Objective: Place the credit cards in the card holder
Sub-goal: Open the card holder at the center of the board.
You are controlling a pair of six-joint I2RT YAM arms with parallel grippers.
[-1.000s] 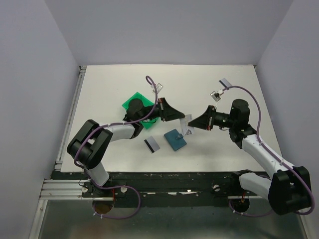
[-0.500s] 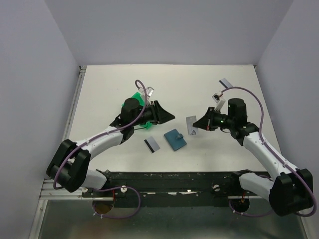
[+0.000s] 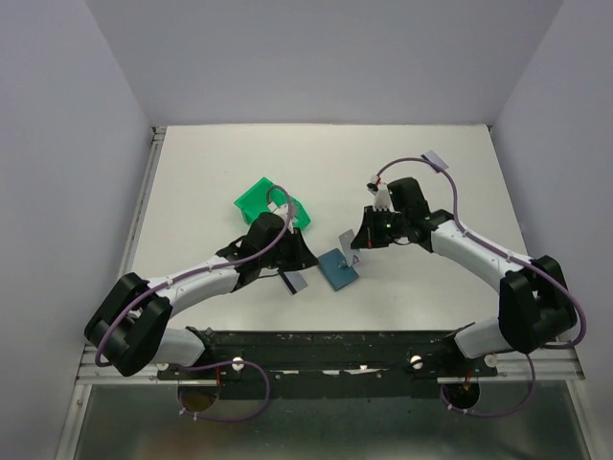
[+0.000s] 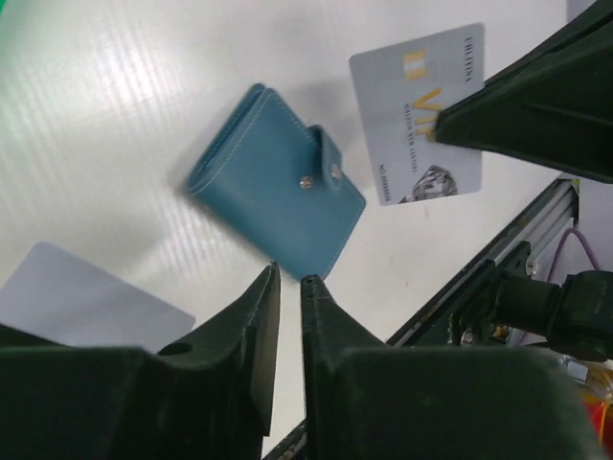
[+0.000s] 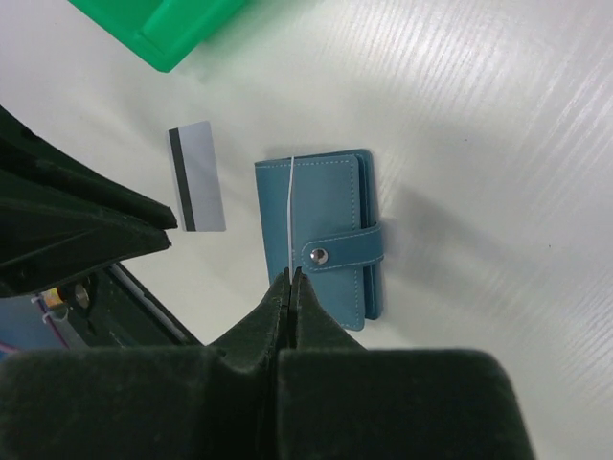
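The right claw (image 5: 290, 278) is clenched on one credit card (image 4: 418, 113), pinching it by an edge. It holds the card upright, so the right wrist view shows only a thin white line. That line hangs directly over the card holder (image 5: 321, 235), near its spine side. The card holder lies flat on the table (image 3: 211, 172), folded shut, with its strap unsnapped and lifted off the stud.

The left claw (image 4: 287, 278) is slightly parted with nothing between its fingers. It is moving above the table beside the left corner of the card holder. A second credit card (image 5: 196, 177) lies flat just beside the card holder, stripe side up, and a green bin (image 3: 268, 201) sits further back.

The main risk, as I judge it, is the closed card holder: no slot is exposed. Pressing the card down now would bend it, twist it in the thin pinch, or shove the card holder across the smooth table. The two claws are also close together, so opening the card holder could knock the held card loose or nudge the flat one away.
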